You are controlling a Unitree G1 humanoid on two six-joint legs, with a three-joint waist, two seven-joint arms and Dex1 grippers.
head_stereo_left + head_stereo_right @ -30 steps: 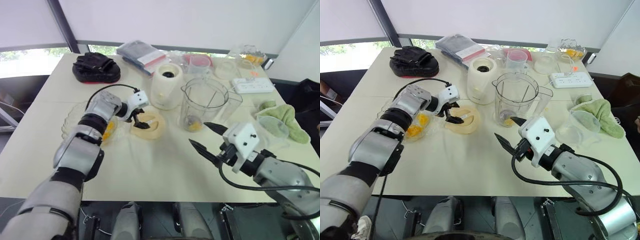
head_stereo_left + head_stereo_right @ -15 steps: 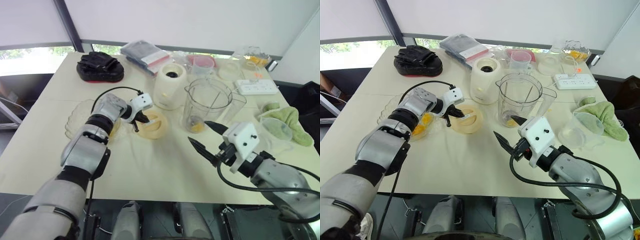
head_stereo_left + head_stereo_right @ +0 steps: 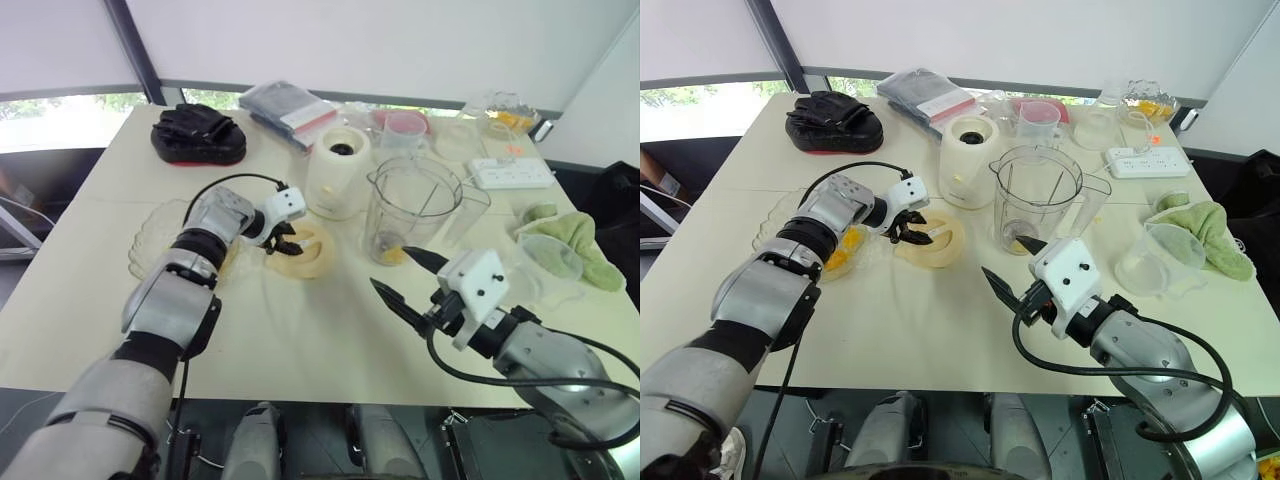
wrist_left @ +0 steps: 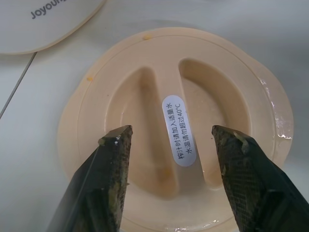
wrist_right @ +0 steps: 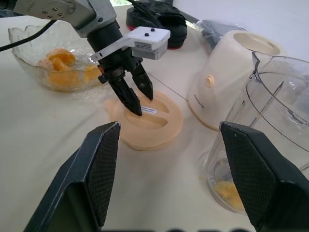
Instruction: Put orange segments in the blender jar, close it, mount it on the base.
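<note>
Left wrist view: my left gripper [image 4: 170, 145] hangs over the cream round lid [image 4: 176, 128], fingers spread either side of its raised centre grip bar with the white sticker, tips just inside the two recesses, not pinching anything. The lid lies flat on the table [image 3: 300, 330], its rim just beside the glass bowl [image 3: 150, 240] of orange segments [image 3: 843, 245] on one side, near the base [image 3: 336, 172] on the far side. The blender jar [image 3: 410, 205] stands upright and uncovered, right of the lid, a few orange bits at its bottom, apart from the base. My right gripper [image 3: 408, 282] floats released, fingers wide, over bare table in front of the jar, holding nothing. Open tabletop lies along the near edge between both arms. The far edge is crowded: black glove [image 3: 197, 133], power strip [image 3: 510, 172], bags.
</note>
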